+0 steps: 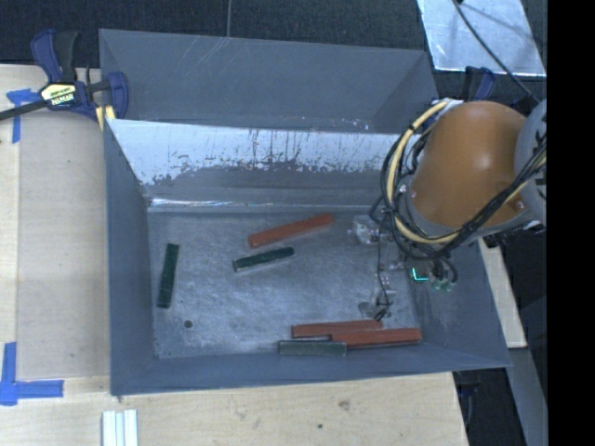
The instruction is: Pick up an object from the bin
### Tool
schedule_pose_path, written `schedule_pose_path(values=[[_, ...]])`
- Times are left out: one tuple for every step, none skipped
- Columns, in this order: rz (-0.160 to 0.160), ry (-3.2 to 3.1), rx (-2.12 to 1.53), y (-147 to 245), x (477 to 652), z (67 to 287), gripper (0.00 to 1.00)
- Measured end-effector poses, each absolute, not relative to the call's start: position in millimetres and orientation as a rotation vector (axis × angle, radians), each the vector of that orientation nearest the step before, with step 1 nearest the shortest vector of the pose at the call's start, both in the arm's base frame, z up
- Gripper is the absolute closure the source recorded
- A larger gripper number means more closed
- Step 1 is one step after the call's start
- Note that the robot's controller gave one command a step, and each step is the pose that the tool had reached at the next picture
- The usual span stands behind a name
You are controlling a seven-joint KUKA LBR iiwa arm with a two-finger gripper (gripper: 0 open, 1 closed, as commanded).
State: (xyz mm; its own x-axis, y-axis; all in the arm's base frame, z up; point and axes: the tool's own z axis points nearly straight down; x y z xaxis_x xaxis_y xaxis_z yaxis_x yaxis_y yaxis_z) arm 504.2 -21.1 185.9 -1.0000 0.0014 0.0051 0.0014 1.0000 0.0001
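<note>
- Likeliest pick, judging by nearness: one of two overlapping reddish-brown bars, side by side, flat on the floor along the near wall of the bin (279, 372), right of the middle.
- Snug against their left end, touching: a shorter dark green bar (311, 347), probably settled there where the floor meets the sloping wall.
- Over the brown bars' right half: the gripper (379, 309), hanging straight down, very near or touching; cannot tell which.
- Pincer spread or pressed together: cannot tell, too thin and dark against the grey floor. Nothing seen pinched in it.
- Higher up: the orange cover (465, 170) with looped cables, hiding the wrist and part of the right wall.
- Well apart, mid-floor: a third reddish-brown bar (290, 230) and a slanted green bar (263, 259), just beside each other.
- Alone near the left wall: a third green bar (167, 274), lengthwise along it.
- Close by, a dark speck (189, 323), too small to identify.
</note>
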Motion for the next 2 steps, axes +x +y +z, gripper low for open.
schedule_pose_path(values=[[0.001, -3.149, 0.081, -27.5, 484.3, 68.9, 0.0], [0.002, -3.145, 0.084, -27.6, 483.9, 72.9, 1.0]])
